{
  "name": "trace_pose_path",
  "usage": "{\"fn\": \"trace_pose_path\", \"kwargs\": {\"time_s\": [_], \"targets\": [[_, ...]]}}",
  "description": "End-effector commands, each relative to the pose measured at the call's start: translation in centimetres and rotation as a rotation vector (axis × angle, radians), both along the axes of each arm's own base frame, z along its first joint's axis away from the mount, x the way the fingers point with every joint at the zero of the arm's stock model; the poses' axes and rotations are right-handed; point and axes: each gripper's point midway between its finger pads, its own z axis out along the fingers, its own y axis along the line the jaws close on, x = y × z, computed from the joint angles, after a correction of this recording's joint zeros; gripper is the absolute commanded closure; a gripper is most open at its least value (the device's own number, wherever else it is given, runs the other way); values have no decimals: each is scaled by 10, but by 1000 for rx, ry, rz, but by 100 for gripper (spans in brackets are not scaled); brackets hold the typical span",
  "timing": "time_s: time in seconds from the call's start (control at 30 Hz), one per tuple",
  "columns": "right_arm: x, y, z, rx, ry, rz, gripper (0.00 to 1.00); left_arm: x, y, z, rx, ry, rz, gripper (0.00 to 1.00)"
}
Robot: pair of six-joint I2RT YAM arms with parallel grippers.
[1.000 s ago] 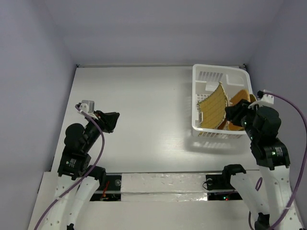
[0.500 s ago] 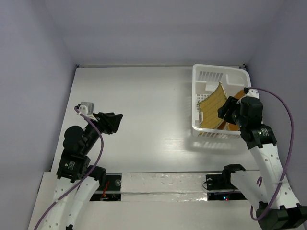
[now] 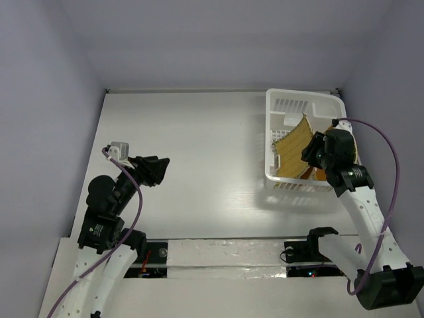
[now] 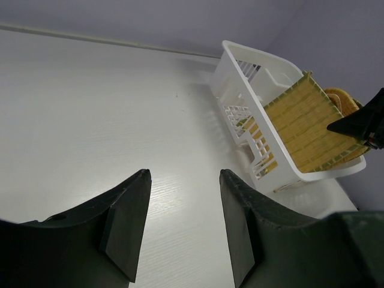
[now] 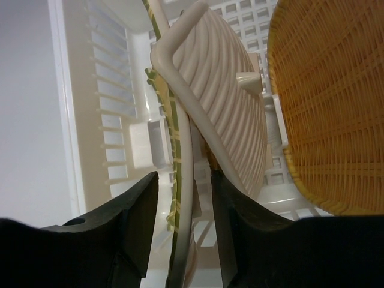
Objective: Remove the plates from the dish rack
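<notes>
The white dish rack [image 3: 270,132] stands at the table's back right and shows in the left wrist view [image 4: 240,66]. A tan square woven plate [image 3: 295,146] leans on edge inside it, with an orange round plate [image 3: 333,131] behind. My right gripper [image 3: 309,154] is down in the rack, open. In the right wrist view its jaws [image 5: 185,177] straddle the square plate's edge [image 5: 180,150] without visibly clamping it. A ribbed cream plate back [image 5: 231,102] and the orange plate [image 5: 336,108] stand to the right. My left gripper [image 3: 159,169] is open and empty above the table [image 4: 185,174].
The rack's slotted wall [image 5: 102,120] is close on the left of my right fingers. The white table [image 3: 199,139] stretches between the arms, with grey walls round it. My right gripper's tip [image 4: 360,120] shows against the square plate [image 4: 306,120] in the left wrist view.
My right arm has swung forward and left, bringing its gripper down into the rack beside the square plate. My left gripper has shifted slightly right.
</notes>
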Motion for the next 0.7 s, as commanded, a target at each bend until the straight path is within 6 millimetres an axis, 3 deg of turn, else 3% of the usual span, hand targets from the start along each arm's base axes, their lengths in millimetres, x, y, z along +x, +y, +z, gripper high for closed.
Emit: {"fn": "trace_pose_path", "kwargs": {"time_s": [0.0,0.1,0.33,0.57,0.67], "targets": [[11,-5,10,-29,-44,-42,57,-2,0,12,-15,-50,-3,53],[11,-8,11,-50,-34,-60,64,-5,-2,14,-18,-58,-12,53],[10,1,26,-66,-49,-34,98,-8,-3,16,-21,-69,-21,53],[11,4,49,-133,-62,-23,100,-10,-2,18,-27,-81,-19,53],[9,8,72,-145,-117,-10,100,-10,-2,18,-25,-82,-17,52]]}}
